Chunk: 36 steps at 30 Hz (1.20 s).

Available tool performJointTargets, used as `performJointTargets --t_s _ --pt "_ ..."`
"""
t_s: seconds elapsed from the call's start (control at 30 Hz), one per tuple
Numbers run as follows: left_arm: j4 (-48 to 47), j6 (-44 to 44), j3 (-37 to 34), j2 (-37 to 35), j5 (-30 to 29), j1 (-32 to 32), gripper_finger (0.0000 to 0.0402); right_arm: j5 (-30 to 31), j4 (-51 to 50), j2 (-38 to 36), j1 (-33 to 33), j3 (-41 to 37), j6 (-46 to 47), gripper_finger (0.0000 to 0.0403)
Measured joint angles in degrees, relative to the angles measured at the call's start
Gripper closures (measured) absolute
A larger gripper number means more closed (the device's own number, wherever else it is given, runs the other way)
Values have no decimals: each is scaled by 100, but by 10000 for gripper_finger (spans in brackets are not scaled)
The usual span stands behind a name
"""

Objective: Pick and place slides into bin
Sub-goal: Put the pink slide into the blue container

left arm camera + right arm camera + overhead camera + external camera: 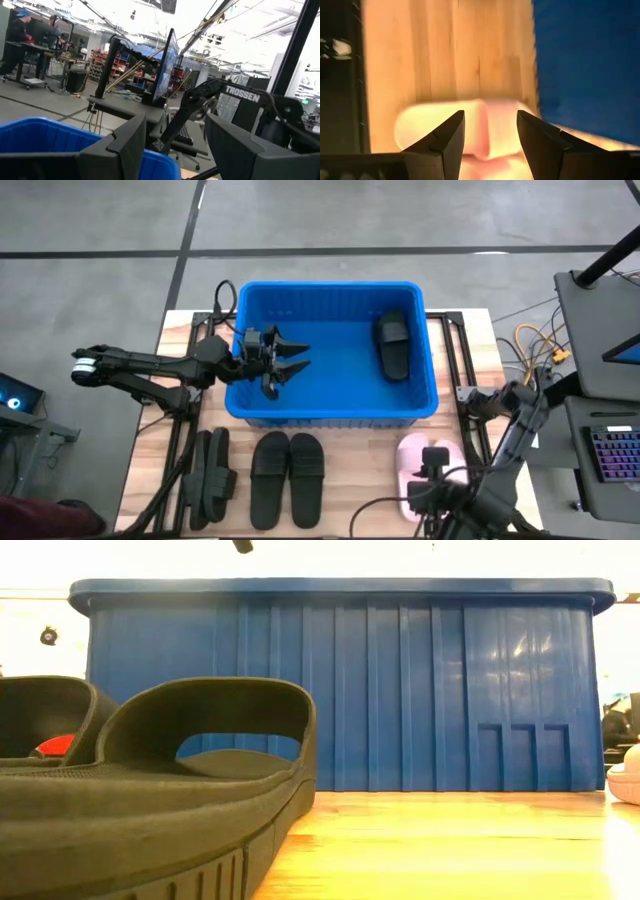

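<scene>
A black slide (150,790) fills the foreground of the low view, its wide strap arching over the flat sole, with a second black strap (40,715) just behind it; both rest on the wooden table (450,850) in front of the bin (340,690). The bin is a big bright blue tub with ribbed walls, and it serves as the landmark here.

Inside the bin, against its right wall, lies one black slide (392,345). In front of the bin, a black pair (286,477) sits side by side near its middle, and another black pair (209,476) stands on edge toward its left corner. The pale pink pair (415,470) lies in front of the bin's right corner.

The left gripper (285,363) hangs over the left part of the bin's interior, above the floor of the tub, its fingers (127,145) spread apart with nothing between them; its wrist view looks out over the bin's rim (45,132) into the room beyond.

The right gripper (490,132) hovers above the pink pair (470,130), just in front of the bin's right corner, fingers parted well above a pink strap and not visibly pressing on it. The blue wall (585,65) stands just beside the pink slide.
</scene>
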Motion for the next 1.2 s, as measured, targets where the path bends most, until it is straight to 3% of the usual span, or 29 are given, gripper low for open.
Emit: performJointTargets --t_s 0.2,0.47,0.77,1.07,1.2 --pt "-44 1 0 0 2 -4 212 -170 406 125 97 -868 500 232" --pt "-62 3 0 0 2 -4 212 -375 1481 124 107 -1976 368 232" --pt "-211 3 -7 0 2 0 212 -368 1532 117 93 -3131 1170 244" --pt "-209 3 -7 0 2 0 212 -277 1720 109 65 -3631 985 267" --pt "-208 -1 -7 0 2 0 212 -277 1708 109 51 -3617 967 312"
